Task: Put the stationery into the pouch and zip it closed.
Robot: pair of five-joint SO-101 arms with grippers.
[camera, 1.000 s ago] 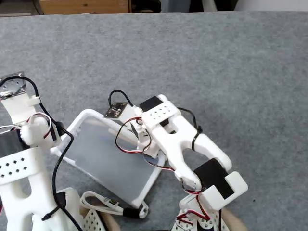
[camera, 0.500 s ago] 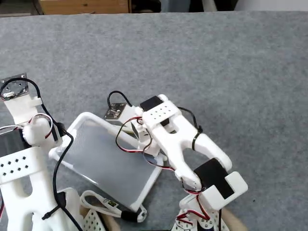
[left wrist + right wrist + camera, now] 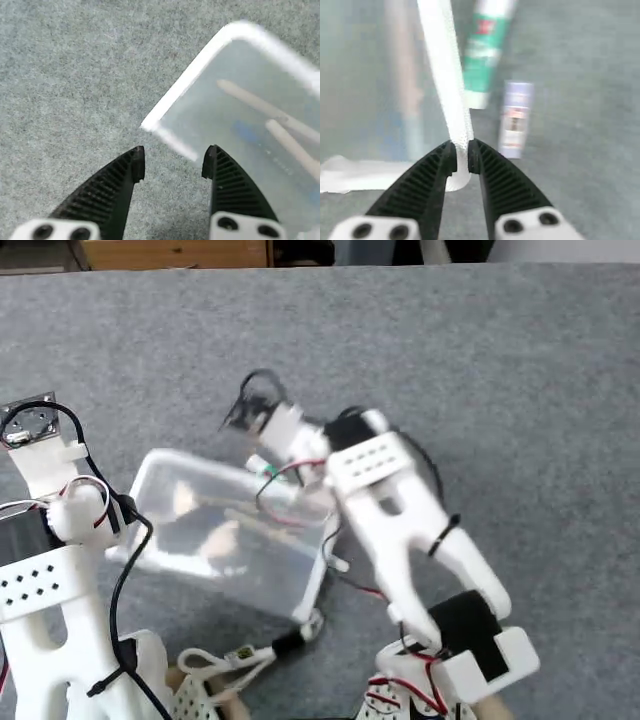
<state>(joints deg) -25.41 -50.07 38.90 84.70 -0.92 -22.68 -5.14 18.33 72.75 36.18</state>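
Pinching the pouch's (image 3: 215, 540) white rim (image 3: 442, 65) tight with the right gripper (image 3: 461, 150).
Leaning the right arm (image 3: 400, 510) from 6 o'clock up toward 11 o'clock over the grey table (image 3: 500, 360); holding the left gripper (image 3: 172, 162) apart, just beside a pouch corner. Lying at 8 o'clock from the table's middle, with long pale pens (image 3: 250, 102) inside. Showing a green-and-white tube (image 3: 487, 50) and a purple stick (image 3: 516, 117) by the pinched rim, inside or outside hard to tell.

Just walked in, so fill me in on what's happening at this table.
The right gripper is shut on the white edge of the pouch. The left gripper hangs open by a corner of it. Pens lie inside the pouch; whether the zip is closed cannot be told.
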